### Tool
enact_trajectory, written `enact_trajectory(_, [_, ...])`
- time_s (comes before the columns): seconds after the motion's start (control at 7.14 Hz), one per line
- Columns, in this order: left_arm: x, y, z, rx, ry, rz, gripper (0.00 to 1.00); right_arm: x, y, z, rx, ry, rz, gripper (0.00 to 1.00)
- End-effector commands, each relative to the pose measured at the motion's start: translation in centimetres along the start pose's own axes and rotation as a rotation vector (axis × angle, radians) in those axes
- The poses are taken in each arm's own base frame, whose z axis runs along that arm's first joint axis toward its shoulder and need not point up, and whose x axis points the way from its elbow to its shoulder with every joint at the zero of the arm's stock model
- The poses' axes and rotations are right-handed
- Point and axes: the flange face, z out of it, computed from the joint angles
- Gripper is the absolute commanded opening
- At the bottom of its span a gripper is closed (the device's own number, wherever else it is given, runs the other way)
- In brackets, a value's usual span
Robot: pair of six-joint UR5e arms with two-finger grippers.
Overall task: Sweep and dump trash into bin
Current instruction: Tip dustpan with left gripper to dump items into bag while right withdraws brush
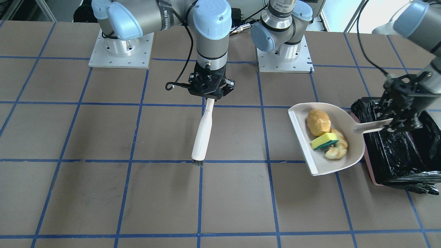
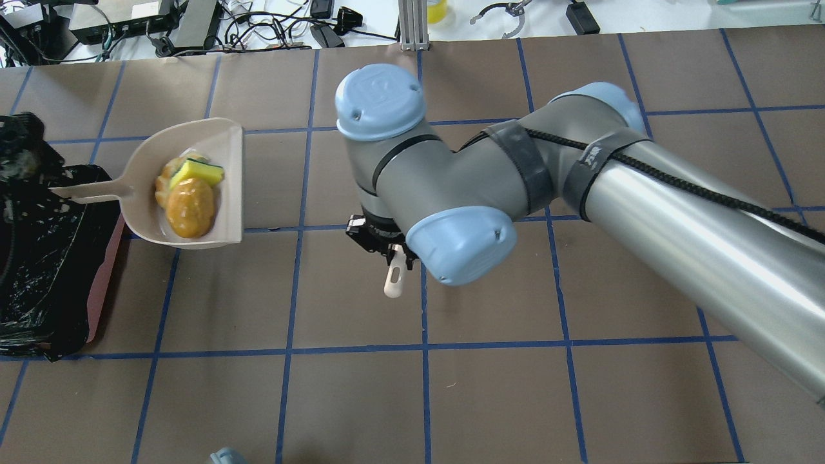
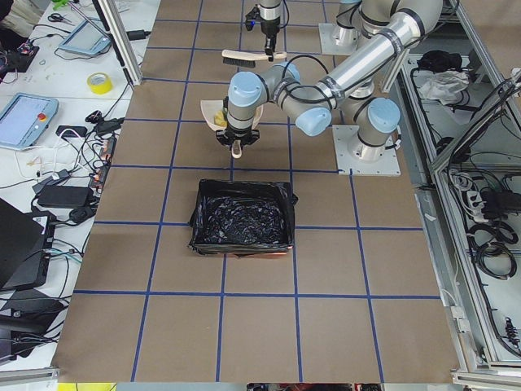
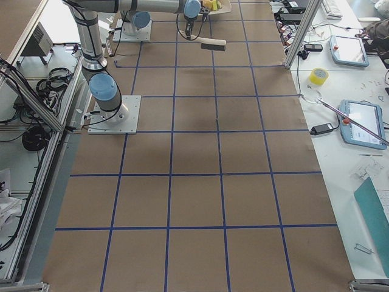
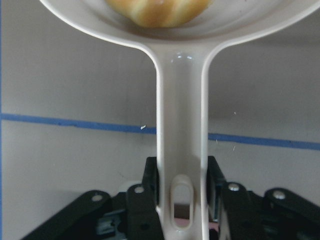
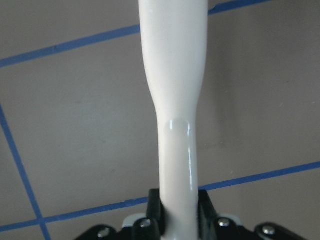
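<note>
The beige dustpan (image 1: 355,148) holds all the trash: a golden-brown potato-like lump (image 1: 318,122), a tan croissant-like piece (image 1: 340,148) and a yellow sponge with a green edge (image 1: 324,140). My left gripper (image 1: 396,123) is shut on the dustpan handle (image 5: 181,125) and hovers over the near edge of the bin (image 1: 396,155), a pink box lined with a black bag. The pan sits beside the bin, roughly level. My right gripper (image 1: 210,92) is shut on the white brush handle (image 1: 203,134) near the table's middle, bristles pointing away from the robot.
The table is brown with a blue tape grid. The two arm bases (image 1: 120,51) stand at the robot's side of the table. In the overhead view the right arm's wrist (image 2: 451,187) hangs over the middle. Cables and devices lie beyond the far edge (image 2: 193,26).
</note>
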Motion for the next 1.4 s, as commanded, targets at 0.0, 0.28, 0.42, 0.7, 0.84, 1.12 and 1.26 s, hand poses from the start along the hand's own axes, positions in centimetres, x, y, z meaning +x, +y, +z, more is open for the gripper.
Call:
enact_trajectory(0.0, [3.2, 11.7, -5.0, -0.008, -0.066, -0.164, 0.0, 9.1, -5.8, -1.7, -0.014, 0.012, -0.05, 0.0])
enact_trajectory(0.28, [3.8, 17.4, -8.0, -0.138, -0.11, -0.122, 0.0, 20.5, -12.4, -1.9, -0.024, -0.001, -0.036, 0.0])
enact_trajectory(0.42, [3.5, 18.9, -10.4, -0.317, -0.128, -0.097, 0.0, 26.7, -15.2, -1.9, -0.026, 0.001, -0.073, 0.0])
enact_trajectory(0.7, [3.2, 20.1, -14.4, -0.567, -0.106, -0.045, 0.0, 37.0, -19.6, -0.1, -0.021, 0.016, -0.09, 0.0])
enact_trajectory(0.84, [2.7, 19.5, -15.6, -0.648, -0.109, -0.031, 0.0, 38.5, -21.8, 1.5, 0.026, 0.047, -0.15, 0.0])
enact_trajectory(1.12, [-0.4, 14.6, -17.2, -0.88, -0.135, 0.141, 0.0, 42.9, -24.9, 5.7, 0.027, 0.06, -0.238, 0.0])
enact_trajectory(1.26, [-1.8, 11.5, -17.0, -0.972, -0.08, 0.174, 0.0, 44.3, -25.2, 6.5, 0.028, 0.064, -0.226, 0.0])
